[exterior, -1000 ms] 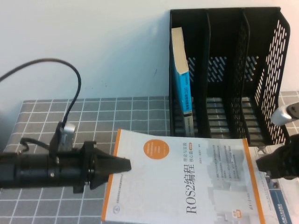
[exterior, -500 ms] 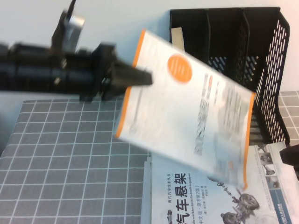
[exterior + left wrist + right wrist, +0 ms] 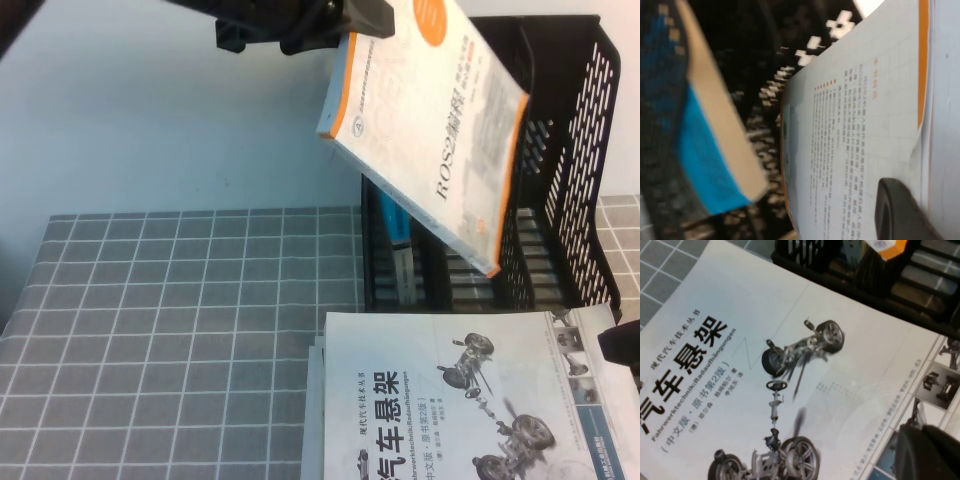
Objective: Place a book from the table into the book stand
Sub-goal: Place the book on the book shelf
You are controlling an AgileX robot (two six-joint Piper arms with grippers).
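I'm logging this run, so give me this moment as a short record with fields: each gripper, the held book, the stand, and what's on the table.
left gripper: raised at the top of the high view, shut on the orange-edged white ROS2 book
ROS2 book: tilted in the air, in front of the black mesh book stand
stand: blue book upright in its left slot
right gripper: low at the right edge, over the white car-chassis book
car-chassis book: flat on the grey checked table

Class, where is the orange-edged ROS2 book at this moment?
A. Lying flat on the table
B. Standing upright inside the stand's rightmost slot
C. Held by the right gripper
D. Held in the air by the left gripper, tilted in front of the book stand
D: the left gripper clamps the ROS2 book aloft, tilted before the book stand; the right gripper sits low at the table's right edge, holding nothing visible.
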